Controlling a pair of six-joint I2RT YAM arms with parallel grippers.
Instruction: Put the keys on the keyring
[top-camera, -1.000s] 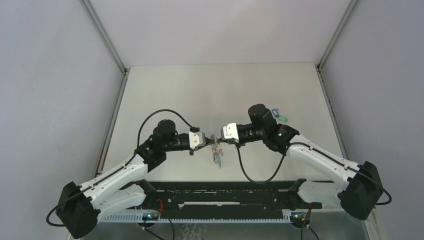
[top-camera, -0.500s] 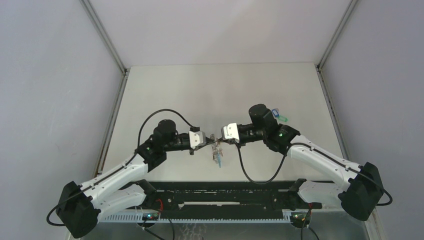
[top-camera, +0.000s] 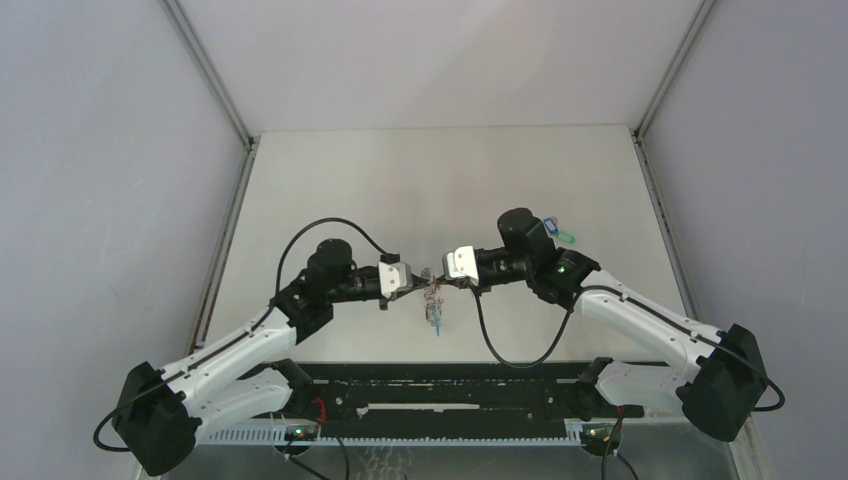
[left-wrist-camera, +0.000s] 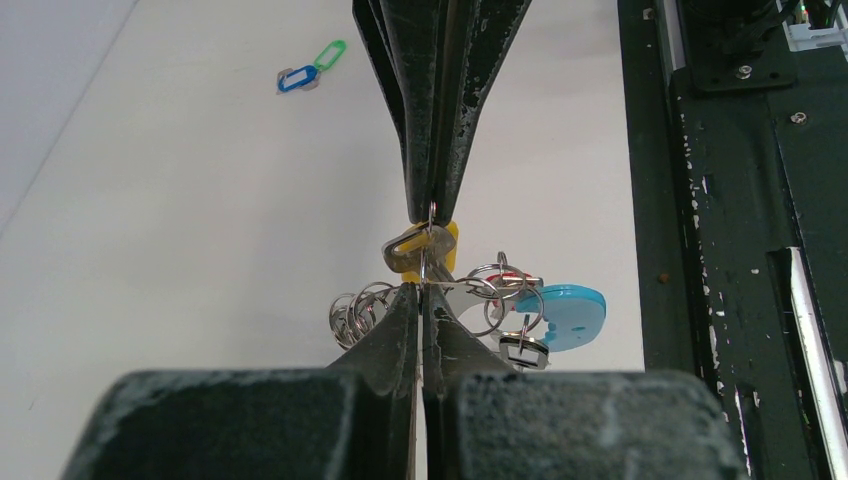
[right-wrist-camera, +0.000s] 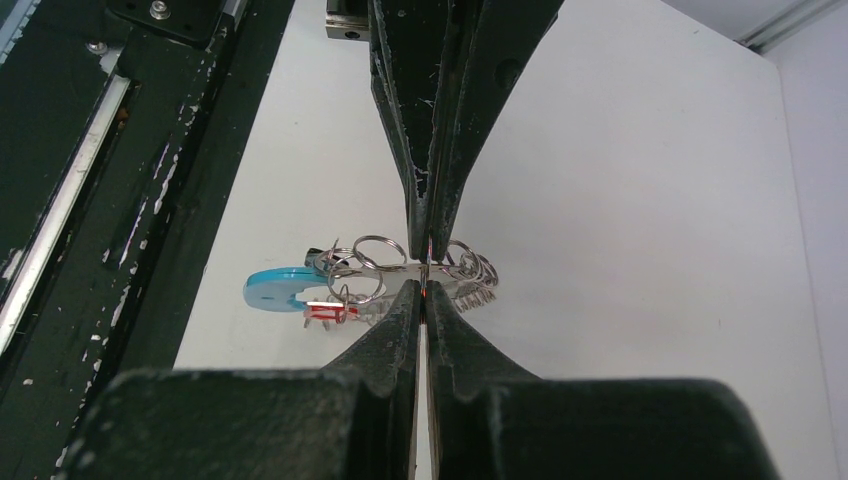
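— Where is the keyring, and which of you has it?

— It hangs in the air between my two arms, above the front part of the table (left-wrist-camera: 150, 250). My left pincer (left-wrist-camera: 420, 305) is squeezed tight on a wire of the keyring (left-wrist-camera: 352, 315). The cyan piece (left-wrist-camera: 565, 312) and the red tag (right-wrist-camera: 322, 313) dangle off to one side.

— And the other one?

— My right pincer (right-wrist-camera: 422, 300) is closed just as tight, tip to tip with the left. It nips a thin loop, and the yellow key (left-wrist-camera: 446, 245) sits right at that loop. Whether the loop is the key's own or a turn of the ring, I cannot tell.

— Why nose to nose like that?

— My guess is that one side steadies the ring while the other works the key's loop into the split. The wire is so fine that the two grips have to sit close.

— Room to move?

— There is open table on the far side and on both flanks. The black rail (left-wrist-camera: 720, 300) runs along the near side, close to where the cyan piece dangles, so I'd judge a pull that way risky. The blue key (left-wrist-camera: 296, 79) and the green key (left-wrist-camera: 331, 52) lie together on the table beyond my right arm — well apart from all this, and not on the ring.
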